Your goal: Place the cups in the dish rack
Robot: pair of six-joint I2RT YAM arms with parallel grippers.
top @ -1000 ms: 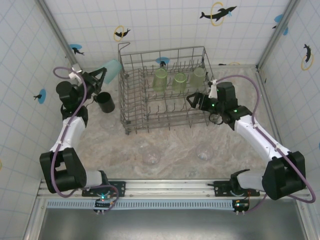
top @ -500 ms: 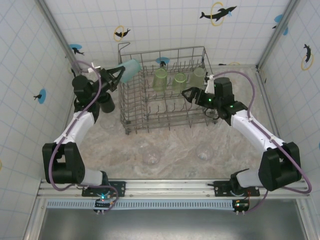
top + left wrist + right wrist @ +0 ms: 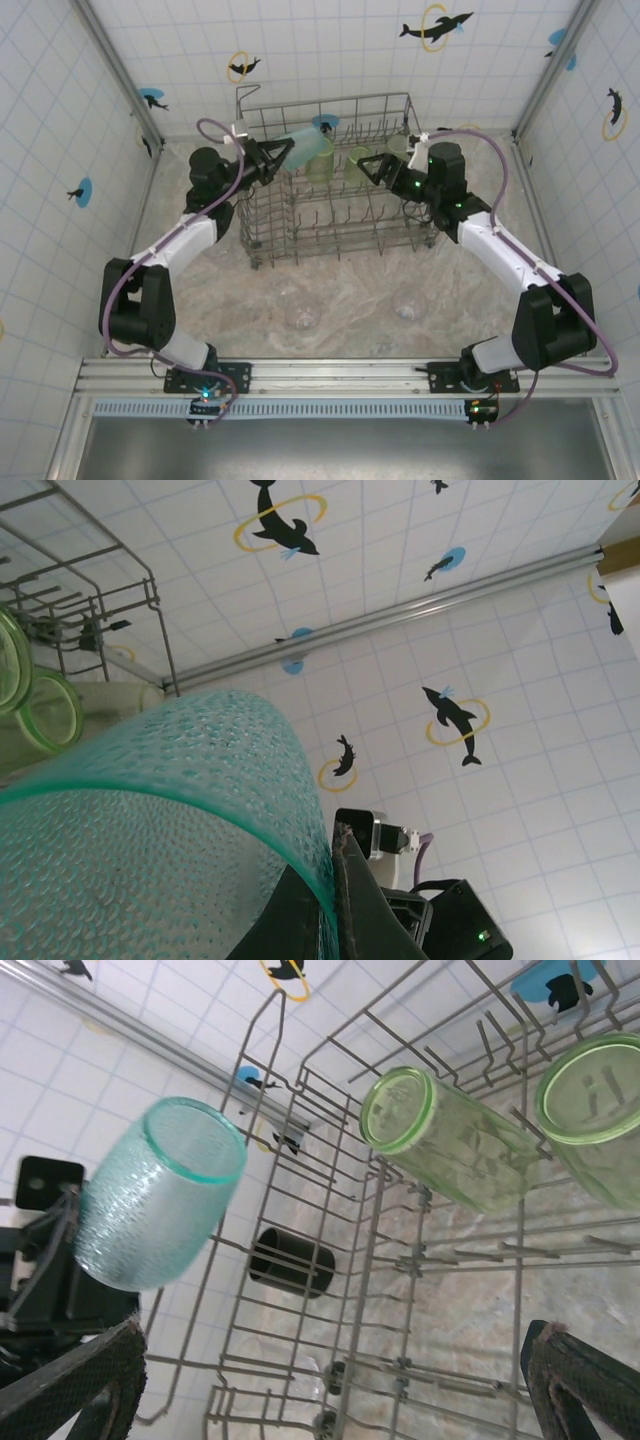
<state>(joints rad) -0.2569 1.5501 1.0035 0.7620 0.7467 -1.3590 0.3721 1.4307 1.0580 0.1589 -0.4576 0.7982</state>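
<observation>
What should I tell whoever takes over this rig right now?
Left gripper: shut on the teal cup, held in the air over the left end of the dish rack.
Right gripper: open, empty, over the rack.
Done: green tumblers sit in the rack.
To do: set the teal cup in; black mug sits on the table left of the rack; two clear cups in front of it.

Dolphin decals (image 3: 437,24) on tiled walls (image 3: 330,45); marbled tabletop (image 3: 350,288).

Teal cup (image 3: 298,141), tilted, above grey wire dish rack (image 3: 265,215)
</observation>
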